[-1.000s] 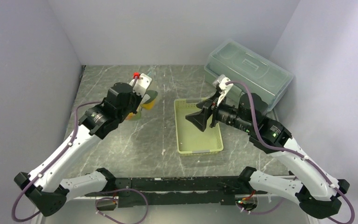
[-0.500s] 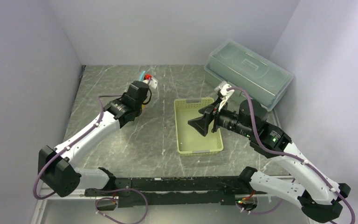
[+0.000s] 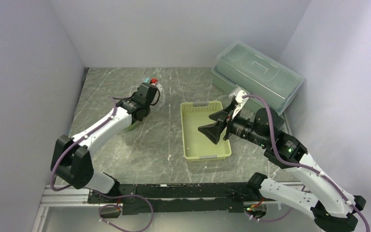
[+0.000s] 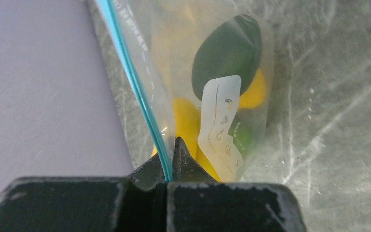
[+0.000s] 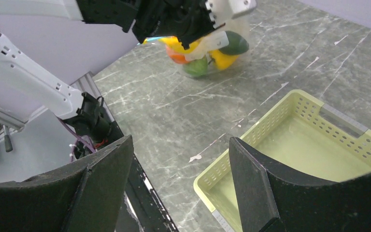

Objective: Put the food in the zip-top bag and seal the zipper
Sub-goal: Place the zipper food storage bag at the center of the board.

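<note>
left gripper (image 4: 171, 155) pinches the zipper (image 4: 131, 73) of the zip-top bag (image 4: 166, 34) with food (image 5: 197, 66); right gripper (image 5: 178, 145), spread, hangs over the basket (image 5: 270, 122) by a box (image 3: 258, 72).

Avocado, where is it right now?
In the left wrist view, the dark green avocado lies inside the zip-top bag, just right of the blue zipper that the left fingers pinch.
</note>
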`<state>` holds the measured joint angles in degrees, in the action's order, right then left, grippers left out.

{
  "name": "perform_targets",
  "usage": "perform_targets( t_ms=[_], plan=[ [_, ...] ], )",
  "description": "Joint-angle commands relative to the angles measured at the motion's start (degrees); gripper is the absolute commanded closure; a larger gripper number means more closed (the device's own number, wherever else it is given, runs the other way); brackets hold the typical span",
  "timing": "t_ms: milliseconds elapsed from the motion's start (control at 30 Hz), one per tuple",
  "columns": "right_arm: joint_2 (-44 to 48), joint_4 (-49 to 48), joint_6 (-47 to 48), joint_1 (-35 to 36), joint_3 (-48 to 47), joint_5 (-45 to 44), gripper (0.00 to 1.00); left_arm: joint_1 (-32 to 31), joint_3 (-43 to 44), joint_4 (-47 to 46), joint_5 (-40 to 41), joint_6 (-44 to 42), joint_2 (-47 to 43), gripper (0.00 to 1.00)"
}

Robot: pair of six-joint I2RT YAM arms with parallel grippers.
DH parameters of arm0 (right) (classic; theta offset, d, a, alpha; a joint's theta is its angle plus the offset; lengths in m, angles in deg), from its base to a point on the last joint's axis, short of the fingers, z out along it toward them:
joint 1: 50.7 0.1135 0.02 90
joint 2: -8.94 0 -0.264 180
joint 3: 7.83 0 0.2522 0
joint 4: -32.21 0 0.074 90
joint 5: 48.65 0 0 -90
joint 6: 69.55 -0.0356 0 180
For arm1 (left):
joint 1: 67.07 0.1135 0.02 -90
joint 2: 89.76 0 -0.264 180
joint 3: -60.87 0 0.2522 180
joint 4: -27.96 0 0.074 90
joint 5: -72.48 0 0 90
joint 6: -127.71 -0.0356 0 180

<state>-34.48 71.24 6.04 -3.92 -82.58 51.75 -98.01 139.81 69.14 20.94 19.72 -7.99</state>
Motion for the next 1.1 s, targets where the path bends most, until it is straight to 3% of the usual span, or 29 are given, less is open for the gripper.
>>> perform_targets(
  t_ms=[0,167,600,1067],
  plan=[
    [2.0,-1.6,0.3,-0.2,0.6,-1.0,0.23,-0.3,5.4,10.3,-5.9,8.2,4.4,1.0],
    [2.4,-1.0,1.1,-0.2,0.7,-2.1,0.23,-1.7,5.7,15.0,-8.9,14.8,7.9,1.0],
    [1.7,-0.9,1.4,-0.2,1.0,-2.6,0.23,-5.3,4.2,17.0,-18.8,26.7,5.0,1.0],
    [1.0,-0.2,1.2,-0.3,1.9,-3.4,0.22,-6.8,-2.0,11.3,-24.9,31.8,3.0,0.72]
  ],
)
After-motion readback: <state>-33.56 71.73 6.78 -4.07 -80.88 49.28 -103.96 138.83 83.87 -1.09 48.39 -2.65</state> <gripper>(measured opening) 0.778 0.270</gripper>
